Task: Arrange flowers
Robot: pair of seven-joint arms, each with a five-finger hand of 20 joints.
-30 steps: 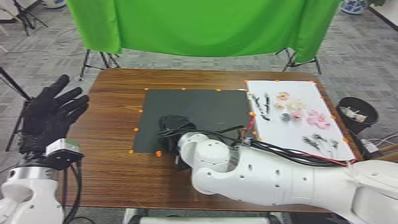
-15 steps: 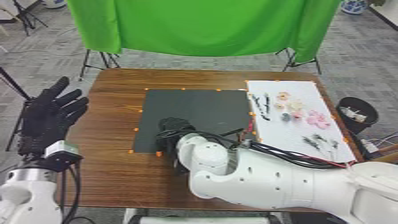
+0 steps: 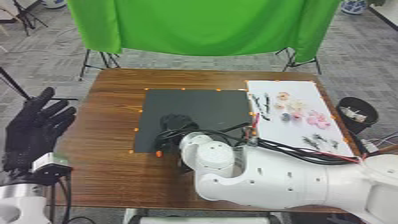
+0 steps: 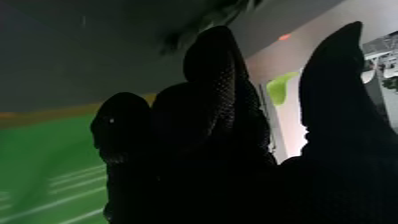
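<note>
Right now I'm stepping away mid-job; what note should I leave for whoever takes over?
Left hand: open, raised beyond the table's left edge.
Right hand: open, over the black sheet.
Supplies: pink flower, pale flowers, dark leafy stems and wispy sprigs, on the white sheet.
Done: I can't confirm any placement; the right hand hides part of the black sheet.
Left: arranging these pieces, probably on the black sheet.
</note>
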